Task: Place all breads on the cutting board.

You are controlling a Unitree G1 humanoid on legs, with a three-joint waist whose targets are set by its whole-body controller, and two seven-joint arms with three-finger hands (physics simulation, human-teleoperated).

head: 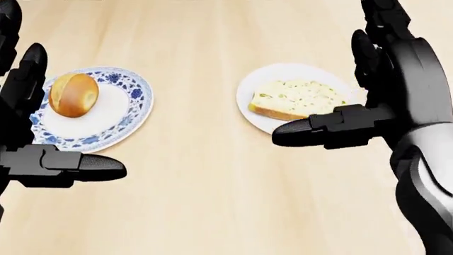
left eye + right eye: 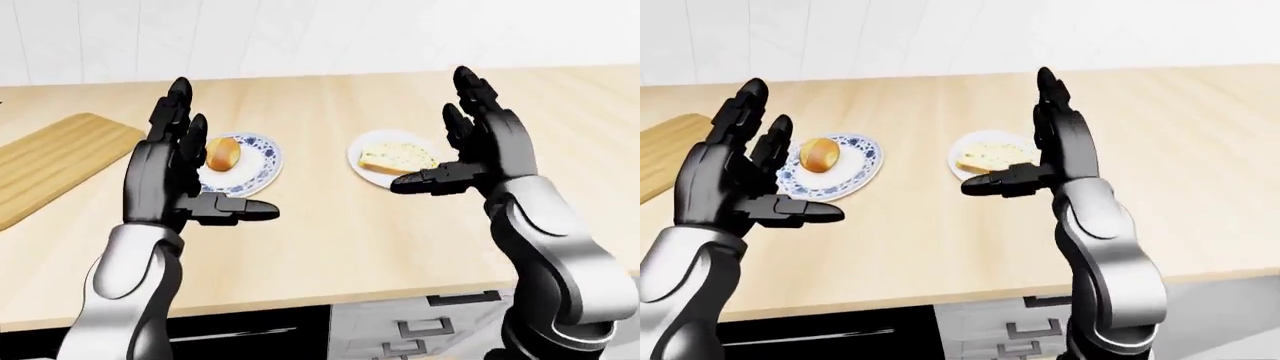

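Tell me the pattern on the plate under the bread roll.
Blue floral pattern round the plate rim, white centre; clearest in the head view.

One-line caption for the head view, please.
Open left hand and right hand flank a plated bun and bread slice.

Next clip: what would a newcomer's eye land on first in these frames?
The two black hands, the left hand and the right hand, raised open over the counter with thumbs pointing inward, holding nothing. Between them sit a bun on a blue-patterned plate and a bread slice on a white plate. The cutting board lies bare at the left-eye view's left edge.
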